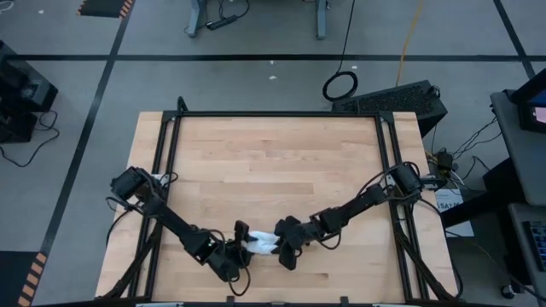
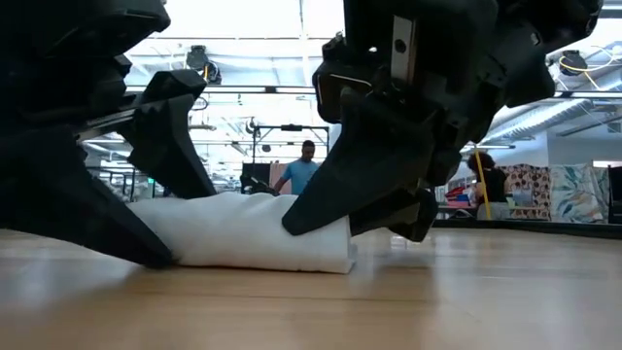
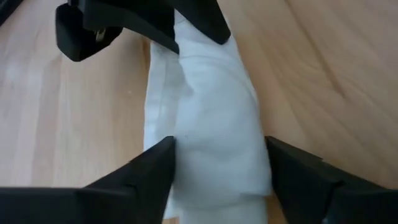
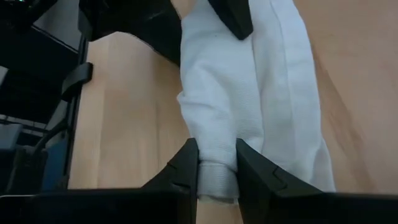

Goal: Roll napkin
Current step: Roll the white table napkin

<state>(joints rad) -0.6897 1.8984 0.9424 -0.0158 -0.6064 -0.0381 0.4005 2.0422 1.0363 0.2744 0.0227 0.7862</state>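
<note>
The white napkin (image 1: 263,244) lies rolled into a short thick roll on the wooden table, near the middle of its front edge. It also shows in the low view (image 2: 243,233). My left gripper (image 1: 245,247) is at the roll's left end, with a finger on each side of the roll (image 3: 217,149). My right gripper (image 1: 280,247) is at the roll's right end, shut on a bunch of the cloth (image 4: 217,168). The two grippers face each other with the roll between them. My left gripper holds the roll's left end (image 3: 186,155) across its width, one finger on each long side. The fingers come low and slanting from the table's left, along the roll. The roll rests on the table. My right gripper pinches a narrow bunched fold at the roll's right end (image 4: 217,158) between its two fingers, which stand close together. The fingers come low and slanting from the table's right. Beside the pinch, the outer layers of cloth (image 4: 292,124) lie loose on the table.
A black metal frame (image 1: 273,115) runs along the table's far edge and down both sides. Bare wood (image 1: 273,170) lies beyond the roll toward the far edge. People stand in the room far behind the table (image 2: 306,170).
</note>
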